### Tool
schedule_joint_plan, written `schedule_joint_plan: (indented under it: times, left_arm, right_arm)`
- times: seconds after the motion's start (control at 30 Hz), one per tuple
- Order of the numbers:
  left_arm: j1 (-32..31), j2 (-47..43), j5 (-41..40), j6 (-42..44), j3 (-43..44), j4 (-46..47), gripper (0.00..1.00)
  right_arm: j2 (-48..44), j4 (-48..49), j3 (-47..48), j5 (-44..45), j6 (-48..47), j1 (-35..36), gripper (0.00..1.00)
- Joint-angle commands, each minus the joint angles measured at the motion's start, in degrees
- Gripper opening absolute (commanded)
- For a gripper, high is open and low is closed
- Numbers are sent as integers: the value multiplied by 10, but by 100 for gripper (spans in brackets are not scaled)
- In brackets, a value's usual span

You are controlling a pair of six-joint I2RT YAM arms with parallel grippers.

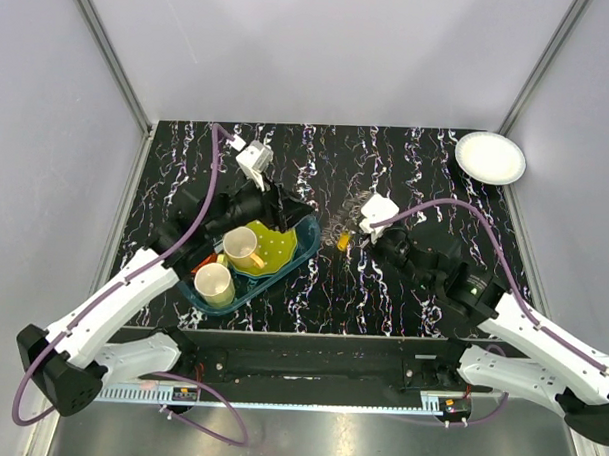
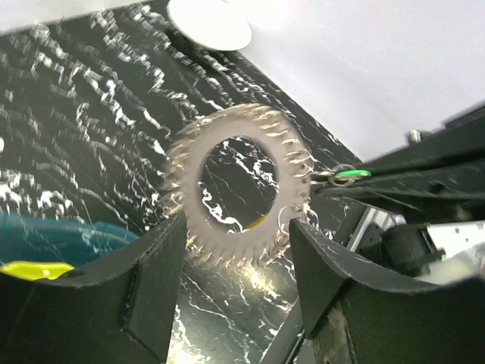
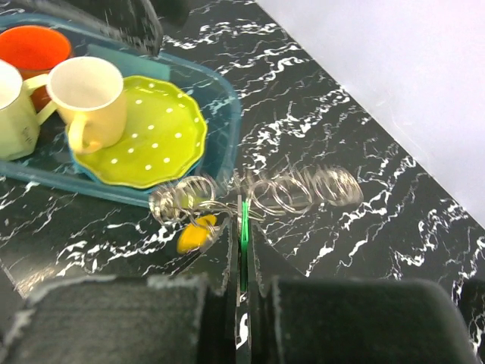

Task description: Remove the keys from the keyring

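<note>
Silver-brown and rough like chain, your keyring (image 2: 186,174) is held on edge between the two grippers, just to the right of the teal tray (image 3: 227,121). Its lower edge is well clear of the black marbled table (image 1: 387,161).

Your left gripper (image 2: 236,224) has its fingers (image 2: 155,280) spread wide. The ring's lower rim sits just beyond their tips, and neither finger clearly touches it.

Your right gripper (image 3: 241,227) has its fingers pressed together, pinching a thin green piece (image 2: 352,174) that hangs from the ring by a small wire loop. A yellow piece (image 3: 193,236) hangs at the ring's lower side, near the tray wall.

In the tray you have a green dotted plate (image 3: 151,144) carrying a cream mug (image 3: 91,95), with an orange cup (image 3: 30,49) behind. A white plate (image 1: 490,157) lies at the far right corner.
</note>
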Motion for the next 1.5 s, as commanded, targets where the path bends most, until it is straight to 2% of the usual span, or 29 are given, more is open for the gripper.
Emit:
schedule_joint_plan:
  times: [0.0,0.17,0.23,0.53,0.83,0.97,1.17,1.47]
  left_arm:
    - [1,-39,115,138,22,14,59]
    - [-5,-51,217,181,1,37,57]
    - [-15,-50,227,186,0,37,56]
    - [-57,-45,224,209,-27,44,51]
    - [-82,-41,207,218,-31,59,48]
    - [-84,-37,213,218,-36,64,41]
    - [-85,-38,246,210,-35,90,42]
    - [-90,-37,197,219,-32,85,45]
  right_arm:
    - [-26,0,17,-91,-41,0,0]
    - [-31,2,21,-117,-20,0,0]
    - [-29,3,24,-136,-15,0,0]
    - [-33,38,2,-205,-2,0,0]
    - [-23,88,-11,-225,13,-1,0]
    - [-24,98,-11,-225,30,0,0]
    - [-26,109,-14,-221,54,0,0]
    - [-3,58,24,-198,93,0,0]
